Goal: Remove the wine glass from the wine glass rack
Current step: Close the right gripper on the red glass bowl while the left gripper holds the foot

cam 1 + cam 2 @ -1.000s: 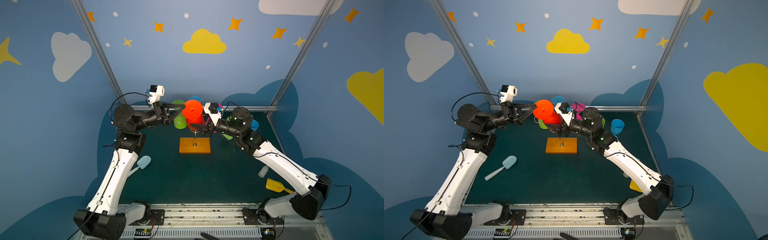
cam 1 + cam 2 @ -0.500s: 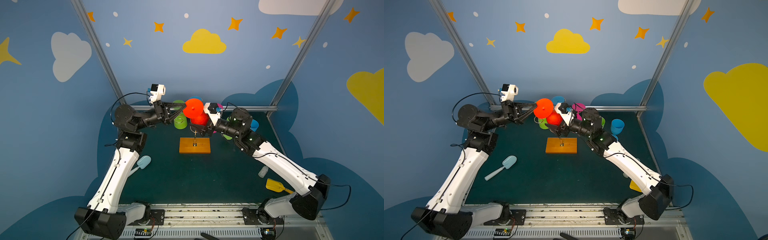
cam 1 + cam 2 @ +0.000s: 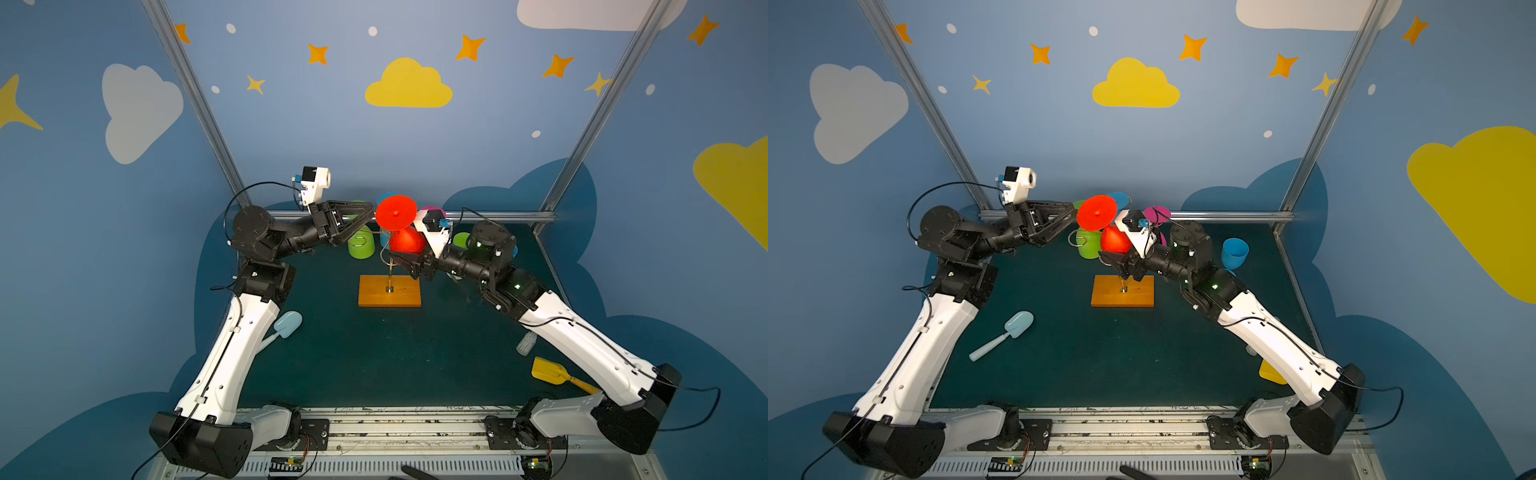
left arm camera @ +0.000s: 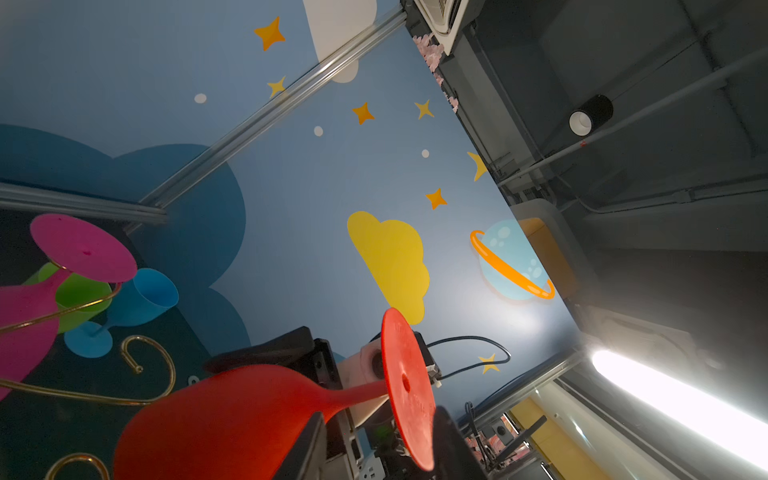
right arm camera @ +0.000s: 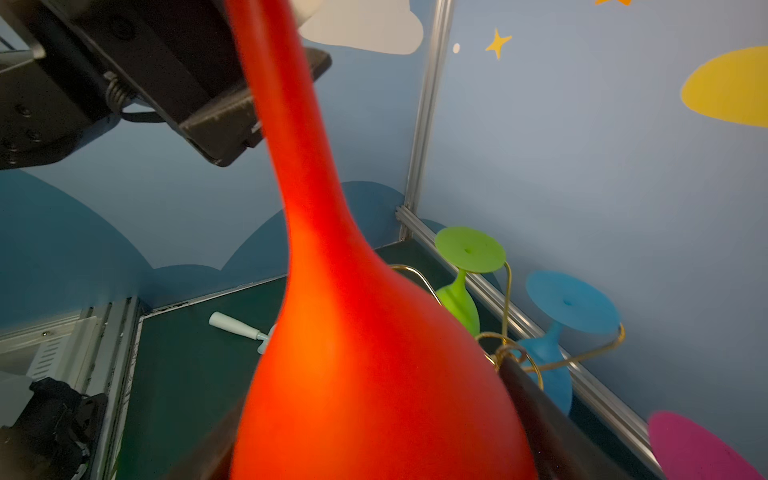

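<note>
The red wine glass hangs foot-up above the wine glass rack, whose wooden base sits mid-table. My right gripper is shut on its bowl, a dark finger pressing each side. My left gripper stands open at the foot; the disc's rim lies beside one finger. No gold wire shows around the stem. An empty gold curl lies close by.
Pink, green and blue glasses hang on the rack's other arms. A blue glass stands at the back right. A light-blue scoop lies left, a yellow scoop front right.
My left gripper has opened and let go of the red foot. My right gripper has closed in slightly on the bowl. The glass has moved a little to the right.
</note>
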Available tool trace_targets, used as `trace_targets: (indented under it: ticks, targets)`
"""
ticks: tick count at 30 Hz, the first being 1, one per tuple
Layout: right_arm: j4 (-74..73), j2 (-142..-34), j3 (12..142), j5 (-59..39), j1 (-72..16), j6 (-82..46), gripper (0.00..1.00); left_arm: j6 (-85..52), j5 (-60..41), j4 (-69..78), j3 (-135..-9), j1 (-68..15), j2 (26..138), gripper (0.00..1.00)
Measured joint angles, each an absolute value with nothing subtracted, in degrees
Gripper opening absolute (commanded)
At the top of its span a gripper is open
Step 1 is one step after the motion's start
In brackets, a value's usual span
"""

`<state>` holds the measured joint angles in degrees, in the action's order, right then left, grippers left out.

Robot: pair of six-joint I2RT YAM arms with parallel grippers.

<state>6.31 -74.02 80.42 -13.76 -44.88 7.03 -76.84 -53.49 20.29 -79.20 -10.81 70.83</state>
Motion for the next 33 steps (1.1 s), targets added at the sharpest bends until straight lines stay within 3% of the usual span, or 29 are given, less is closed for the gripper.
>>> trace_targets:
  ticks: [10, 20, 33]
  targets:
    - [25.76, -66.02, 83.00, -5.52, -43.44, 0.86, 0.45, -45.34, -43.92, 10.22, -79.35, -15.81, 71.24, 0.59]
    - [40.23, -67.99, 90.32, -4.38, -43.16, -1.34, 0.39, -3.07, -33.87, 13.80, -71.75, -25.61, 67.35, 0.51]
    - [44.91, -72.34, 91.94, -7.20, -43.22, -2.37, 0.35, 20.14, -32.25, 21.41, -69.82, -29.54, 69.17, 0.46]
